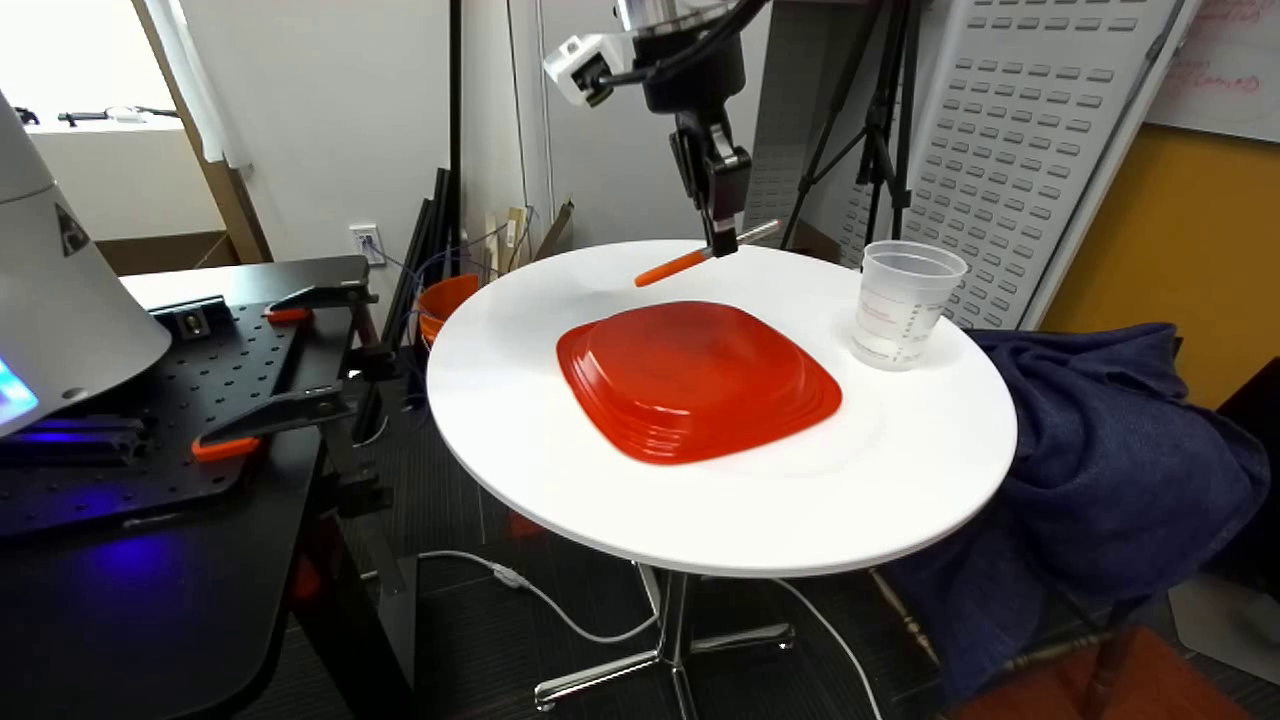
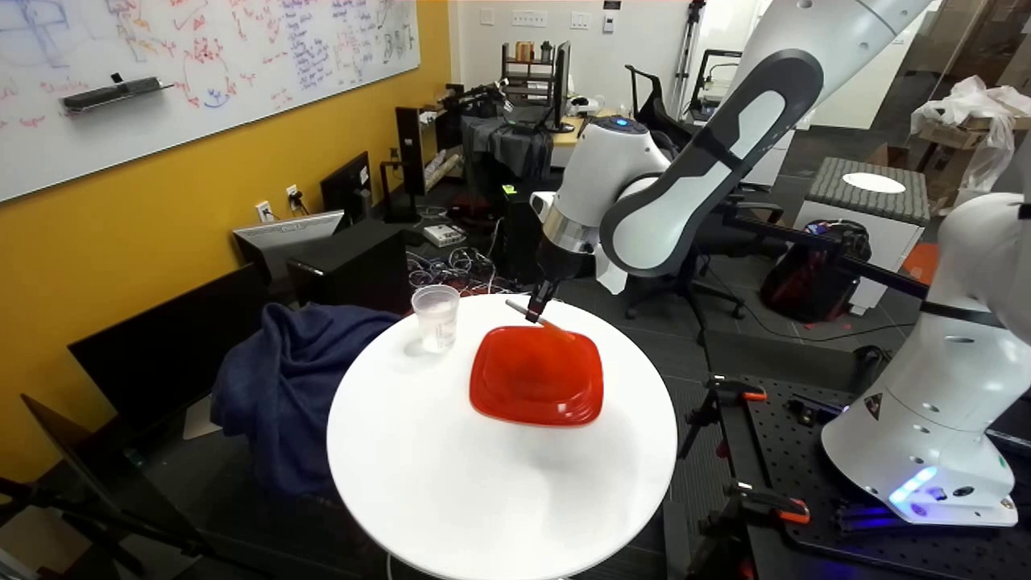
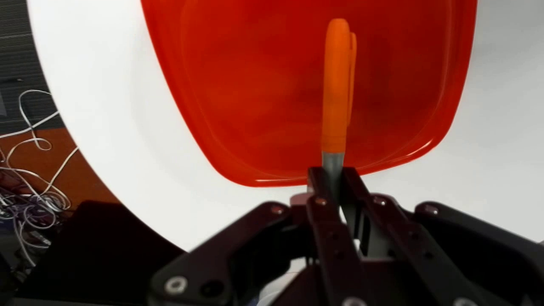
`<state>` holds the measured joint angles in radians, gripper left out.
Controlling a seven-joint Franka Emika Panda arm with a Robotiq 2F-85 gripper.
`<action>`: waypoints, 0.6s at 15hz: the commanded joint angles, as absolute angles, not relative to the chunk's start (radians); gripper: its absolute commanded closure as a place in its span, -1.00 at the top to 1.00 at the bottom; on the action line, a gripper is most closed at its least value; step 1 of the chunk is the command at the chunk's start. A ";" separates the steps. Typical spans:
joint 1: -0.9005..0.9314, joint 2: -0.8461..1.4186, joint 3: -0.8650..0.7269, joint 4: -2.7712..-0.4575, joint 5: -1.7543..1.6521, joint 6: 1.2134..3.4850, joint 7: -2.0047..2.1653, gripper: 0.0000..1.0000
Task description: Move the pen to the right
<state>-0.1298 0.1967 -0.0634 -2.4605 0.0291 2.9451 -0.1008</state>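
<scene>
Gripper (image 3: 333, 180) has the pen (image 3: 334, 110) pinched, and only the wrist view shows its little clip (image 3: 352, 80), cap (image 3: 336, 72) toward 12 o'clock.

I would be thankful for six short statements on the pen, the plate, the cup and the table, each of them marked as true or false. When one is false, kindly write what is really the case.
1. The end effector is closed on the pen. True.
2. The cup stands upright on the table. True.
3. The pen is orange along its whole length. False: it also has a grey part.
4. The plate is red. True.
5. The cup stands on the plate. False: it stands beside the plate, apart from it.
6. The pen lies on the table. False: it is held up in the air by the end effector.
</scene>
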 commanded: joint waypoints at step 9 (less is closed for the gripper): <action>-0.315 0.169 -0.016 -2.413 0.242 2.914 -0.420 -0.94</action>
<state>-0.2768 0.1740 -0.0355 -2.4418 0.1986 2.9441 -0.3525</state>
